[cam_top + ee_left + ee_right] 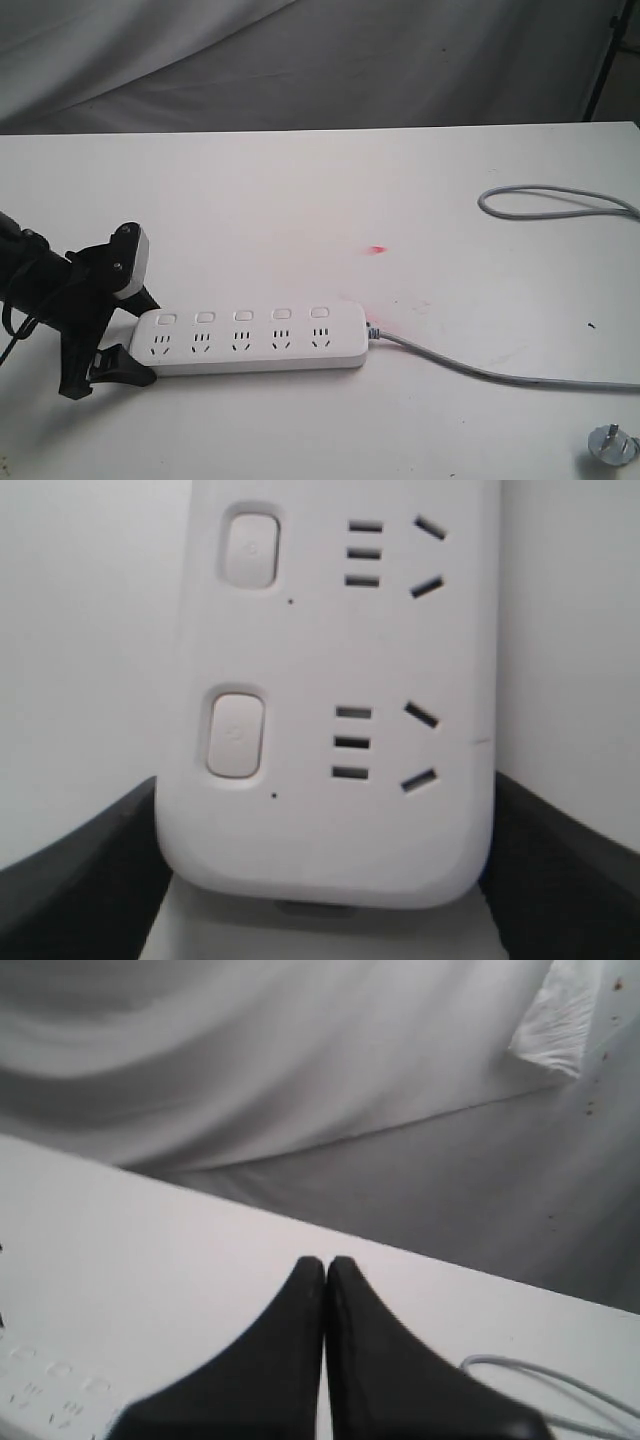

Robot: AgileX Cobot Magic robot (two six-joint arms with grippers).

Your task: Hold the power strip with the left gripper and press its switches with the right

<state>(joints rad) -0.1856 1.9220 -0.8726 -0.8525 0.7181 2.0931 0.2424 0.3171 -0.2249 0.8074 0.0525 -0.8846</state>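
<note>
The white power strip (255,340) lies flat near the table's front, its grey cord (470,368) leading off to the right. Five switches (243,315) run in a row above the sockets. My left gripper (147,340) straddles the strip's left end, one black finger on each long side. In the left wrist view both fingers (90,870) touch the sides of the power strip (320,850), with two switches (235,734) showing. My right gripper (326,1260) is shut with nothing in it, high above the table, and does not show in the exterior view.
The cord loops back across the table's right side (560,195) and ends in a plug (612,445) at the front right corner. A small red spot (377,249) marks the table behind the strip. Grey cloth hangs beyond the far edge.
</note>
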